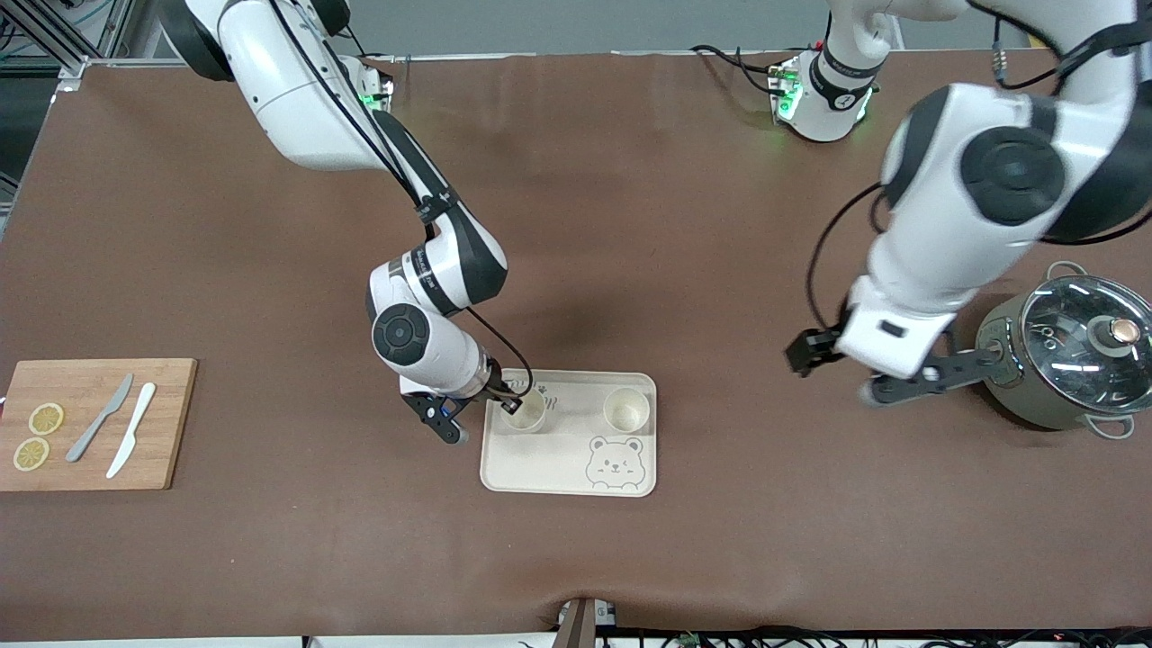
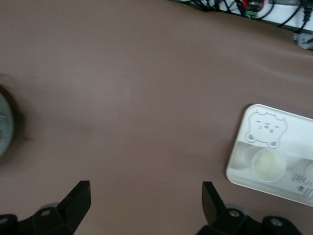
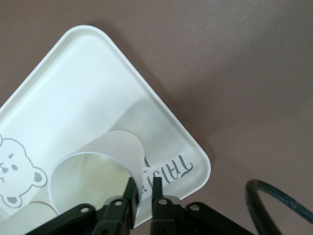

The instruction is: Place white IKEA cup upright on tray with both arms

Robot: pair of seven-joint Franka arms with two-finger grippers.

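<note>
The cream-white tray [image 1: 558,468] with bear drawing lies near the table's middle. Two white cups stand upright on it: one [image 1: 527,410] toward the right arm's end, one [image 1: 626,409] toward the left arm's end. My right gripper [image 1: 513,405] straddles the first cup's wall. In the right wrist view the gripper [image 3: 144,188] has one finger inside the cup [image 3: 93,171], touching the wall, and the other outside with a small gap over the tray [image 3: 73,88]. My left gripper [image 1: 837,373] is open and empty over bare table beside the pot; its wrist view [image 2: 145,193] shows the tray [image 2: 234,171].
A grey pot with a glass lid [image 1: 1071,360] stands at the left arm's end, close to the left gripper. A wooden cutting board [image 1: 90,423] with two knives and two lemon slices lies at the right arm's end.
</note>
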